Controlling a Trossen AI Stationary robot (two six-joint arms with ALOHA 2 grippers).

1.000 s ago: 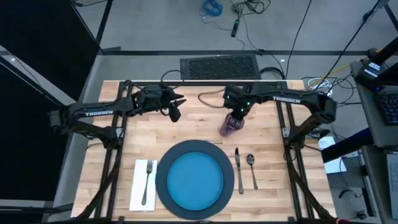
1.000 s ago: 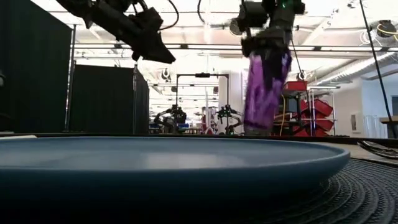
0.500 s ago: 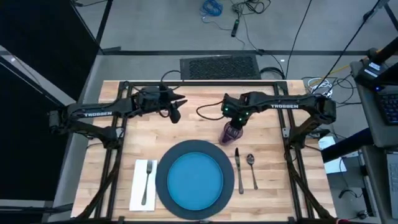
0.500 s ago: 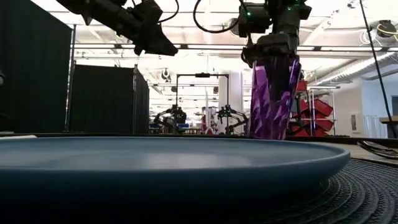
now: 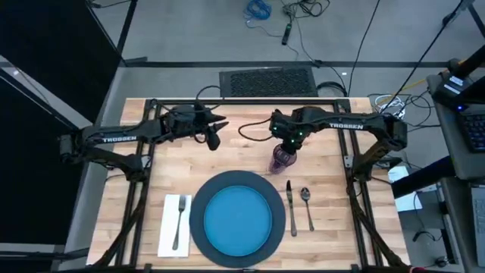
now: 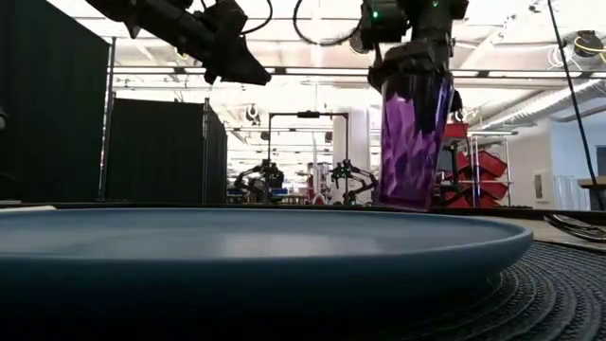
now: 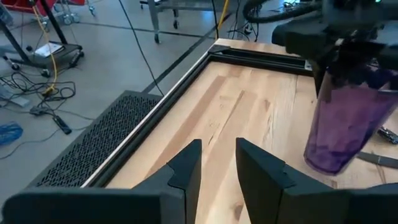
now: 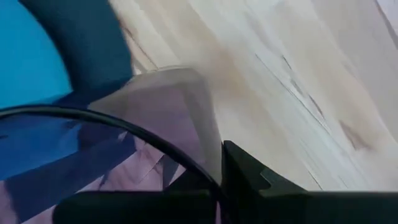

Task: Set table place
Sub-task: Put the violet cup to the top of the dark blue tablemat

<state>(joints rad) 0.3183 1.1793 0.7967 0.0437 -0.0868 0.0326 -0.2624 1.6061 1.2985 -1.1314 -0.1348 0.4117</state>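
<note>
high view: task looks nearly done. dark grey round charger (image 5: 198,227) sits at the near middle of the table (image 5: 242,136), smooth blue plate (image 5: 239,220) centred on it. white cloth napkin (image 5: 170,231) lies at 9 o'clock of the charger with the metal fork (image 5: 180,221) on top. knife (image 5: 291,208) and spoon (image 5: 307,205) lie side by side at 3 o'clock, slim shiny metal. what's left is the purple cup (image 5: 282,158), at about 1 o'clock of the charger, just above the knife tip. my right gripper (image 5: 287,142) is over it, clamped on its rim. my left gripper (image 5: 215,130) waits at 11 o'clock of the charger, well apart, empty.

low view: cup (image 6: 411,142) is tall, faceted, translucent purple plastic, tilted, right gripper (image 6: 413,66) on its top. its base is just above the plate's far rim (image 6: 473,248), not yet down on the wood. charger edge (image 6: 559,284) looks woven, ribbed.

left wrist view: my left fingers (image 7: 186,168) stand slightly apart, holding nothing. cup (image 7: 342,118) is tilted, held just above light butcher-block planks.

right wrist view: my finger (image 8: 249,180) presses the cup wall (image 8: 168,118); blue plate (image 8: 28,56) just beside.

i judge straightening and lowering the cup, then release and retreat remain.
</note>
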